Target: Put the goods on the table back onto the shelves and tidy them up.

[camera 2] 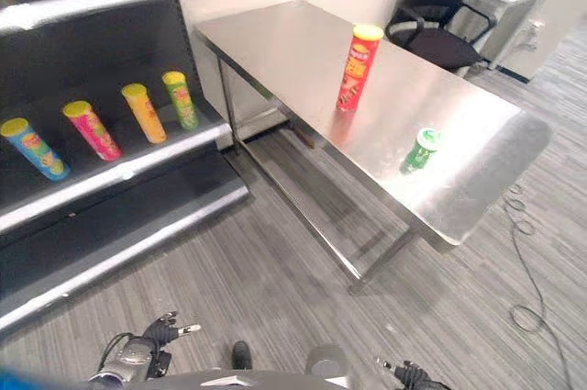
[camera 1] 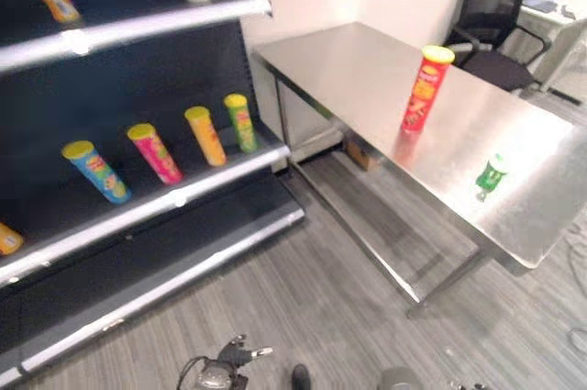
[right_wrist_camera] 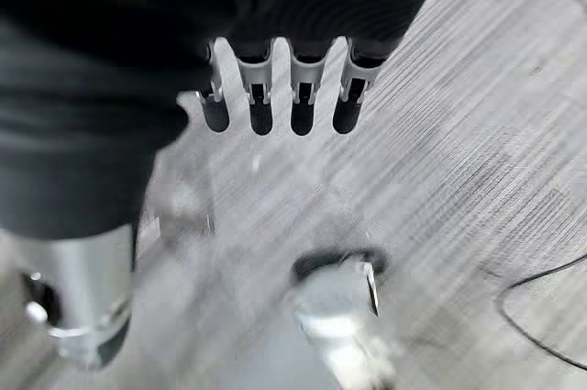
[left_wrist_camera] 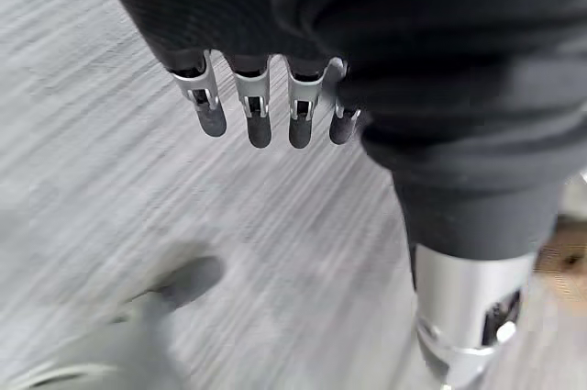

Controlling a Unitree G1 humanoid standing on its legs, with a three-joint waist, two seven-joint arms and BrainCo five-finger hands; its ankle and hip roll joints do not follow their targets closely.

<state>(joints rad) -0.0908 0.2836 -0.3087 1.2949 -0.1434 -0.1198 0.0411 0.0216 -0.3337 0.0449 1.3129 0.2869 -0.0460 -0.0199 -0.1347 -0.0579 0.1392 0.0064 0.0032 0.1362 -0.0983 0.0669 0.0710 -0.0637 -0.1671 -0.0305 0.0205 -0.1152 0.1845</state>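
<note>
black office chair (camera 1: 492,14), grey striped floor (camera 1: 303,298)

Both low over the floor (camera 1: 303,307): left hand (camera 1: 231,353), right hand (camera 2: 408,373). Ahead of the right hand, a bench (camera 1: 367,69), carrying a tall can (camera 1: 424,90) upright, a small can (camera 1: 491,176) nearer. Ahead-left of the left hand, shelves (camera 1: 138,206) bearing four cans (camera 1: 156,153) abreast.

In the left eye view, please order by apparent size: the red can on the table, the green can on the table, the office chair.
1. office chair
2. red can
3. green can
</note>
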